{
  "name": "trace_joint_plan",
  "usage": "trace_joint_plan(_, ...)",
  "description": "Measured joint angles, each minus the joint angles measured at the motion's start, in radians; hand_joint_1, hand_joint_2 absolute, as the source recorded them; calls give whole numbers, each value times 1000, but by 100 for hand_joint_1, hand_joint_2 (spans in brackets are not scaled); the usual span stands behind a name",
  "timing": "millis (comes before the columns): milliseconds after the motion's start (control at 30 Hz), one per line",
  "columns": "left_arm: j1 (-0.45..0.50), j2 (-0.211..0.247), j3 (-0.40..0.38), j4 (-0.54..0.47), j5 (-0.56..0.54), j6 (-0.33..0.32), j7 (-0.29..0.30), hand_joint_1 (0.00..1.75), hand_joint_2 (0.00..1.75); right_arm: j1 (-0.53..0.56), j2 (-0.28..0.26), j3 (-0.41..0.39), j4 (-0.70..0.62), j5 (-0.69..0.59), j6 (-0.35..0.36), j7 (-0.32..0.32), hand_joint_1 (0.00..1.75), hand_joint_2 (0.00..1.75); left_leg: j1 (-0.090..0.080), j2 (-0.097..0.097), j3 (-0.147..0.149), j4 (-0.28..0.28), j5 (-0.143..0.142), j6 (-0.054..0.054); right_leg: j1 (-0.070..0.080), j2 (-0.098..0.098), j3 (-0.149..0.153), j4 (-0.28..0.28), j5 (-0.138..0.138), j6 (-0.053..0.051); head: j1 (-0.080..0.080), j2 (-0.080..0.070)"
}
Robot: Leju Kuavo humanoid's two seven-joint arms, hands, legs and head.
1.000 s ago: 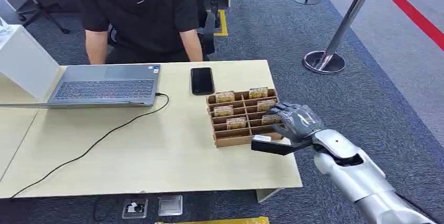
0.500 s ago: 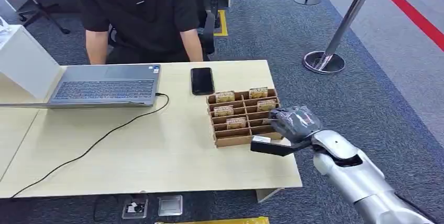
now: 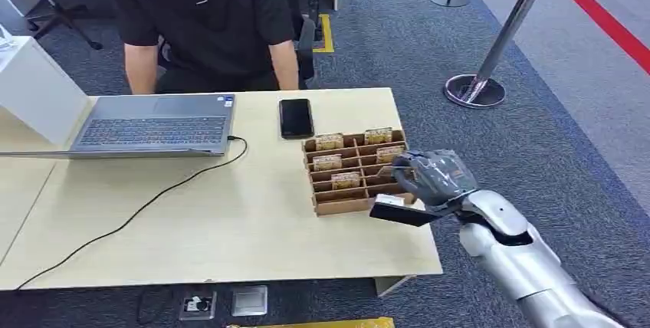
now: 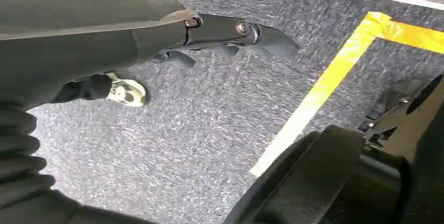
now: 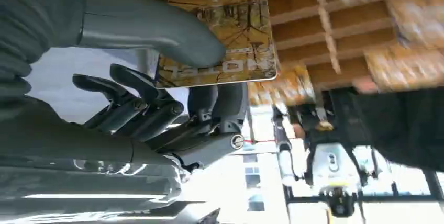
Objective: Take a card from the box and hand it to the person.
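Yellow printed card (image 5: pixel 220 35) pinched between right hand (image 3: pixel 433 178) thumb and fingers (image 5: pixel 217 103), beside box (image 3: pixel 354 172) at desk (image 3: pixel 230 228) right edge.

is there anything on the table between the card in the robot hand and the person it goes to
The right robot hand pinches a yellow printed card at the brown cardboard divider box. The person in the black shirt sits across the table. A black phone lies flat between them; nothing tall blocks a lifted handover.
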Motion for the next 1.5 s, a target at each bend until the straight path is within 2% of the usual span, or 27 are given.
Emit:
trace_joint_plan(67,-2,0,0,0,1,0,1,0,175,-1,14,-14,-39,-42,-64,-26,175,175,0,0,0,0,0,0,0,0,0,0,0,0,-1,0)
trace_joint_plan(200,-9,-1,0,0,2,0,2,0,175,-2,53,-37,-126,-140,-248,-96,175,175,0,0,0,0,0,0,0,0,0,0,0,0,-1,0)
trace_joint_plan(333,-19,-4,1,0,11,0,0,0,175,-13,90,-37,-176,-192,-352,-143,175,175,0,0,0,0,0,0,0,0,0,1,0,0,1,0)
trace_joint_plan(533,-31,-10,1,0,19,-21,-1,0,175,-87,147,3,-142,-224,-352,-135,175,175,0,0,0,0,1,0,0,0,0,1,0,0,2,0)
trace_joint_plan(800,-47,-18,-6,0,-2,-34,6,0,175,-183,241,93,83,-179,-372,-109,175,175,0,0,-1,0,1,0,0,0,0,2,0,-1,-1,0)
trace_joint_plan(1067,-55,-23,-14,0,-7,-36,17,0,175,-301,344,110,291,-107,-373,-93,175,175,0,0,-1,0,2,0,0,0,-1,3,0,-1,0,0)
trace_joint_plan(1267,-57,-23,-23,0,-25,-30,27,0,175,-344,391,104,374,-108,-374,-123,175,175,0,0,-1,0,2,0,0,0,-1,2,0,-1,1,0)
trace_joint_plan(1300,-57,-23,-24,0,-24,-30,31,0,0,-345,396,103,381,-104,-374,-126,175,175,0,0,-1,0,2,0,0,0,-1,2,0,-1,0,0)
trace_joint_plan(1367,-56,-23,-25,1,-23,-29,38,0,0,-346,404,89,389,-91,-374,-133,175,175,0,0,-1,0,2,0,0,0,-1,2,0,-1,1,0)
trace_joint_plan(1400,-55,-23,-25,2,-23,-28,41,0,0,-346,407,81,394,-92,-374,-135,0,175,0,0,-1,0,2,0,0,0,-1,2,0,-1,1,0)
trace_joint_plan(1433,-53,-23,-25,3,-23,-27,42,0,0,-346,410,75,397,-96,-374,-137,0,175,0,0,-1,0,2,0,0,0,-1,2,0,-1,0,0)
trace_joint_plan(1467,-52,-23,-25,3,-23,-27,44,0,0,-346,412,71,400,-98,-374,-140,0,0,0,0,-1,0,2,0,0,0,-1,2,0,-1,1,0)
trace_joint_plan(1500,-50,-23,-25,4,-21,-25,45,0,0,-346,414,64,403,-99,-374,-143,0,0,0,0,-1,0,2,0,0,0,-1,2,0,-1,0,0)
